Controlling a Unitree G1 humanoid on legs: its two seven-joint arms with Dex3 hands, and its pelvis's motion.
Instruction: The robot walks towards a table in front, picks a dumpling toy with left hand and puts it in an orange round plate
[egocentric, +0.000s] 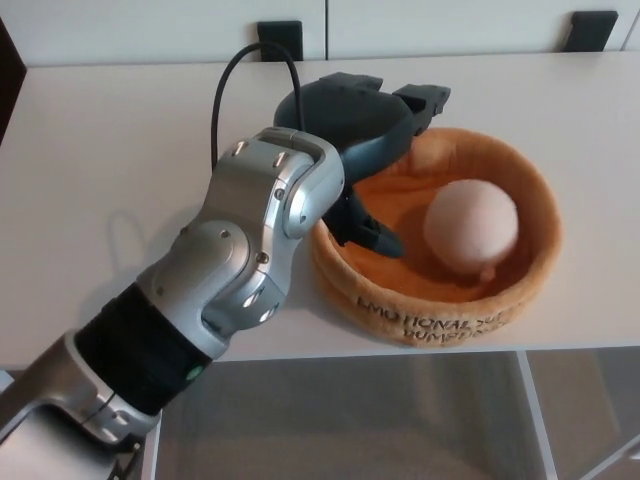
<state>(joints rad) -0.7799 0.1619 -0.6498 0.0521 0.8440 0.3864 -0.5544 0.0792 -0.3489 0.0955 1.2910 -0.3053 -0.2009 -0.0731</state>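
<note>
Inside orange plate (535, 215): round cream dumpling toy (470, 224), face hidden.

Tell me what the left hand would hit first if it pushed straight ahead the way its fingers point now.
Probably the round cream plush dumpling toy, lying inside the orange round plush plate. The open black left hand points right, over the plate's near rim; depth is unclear.
</note>
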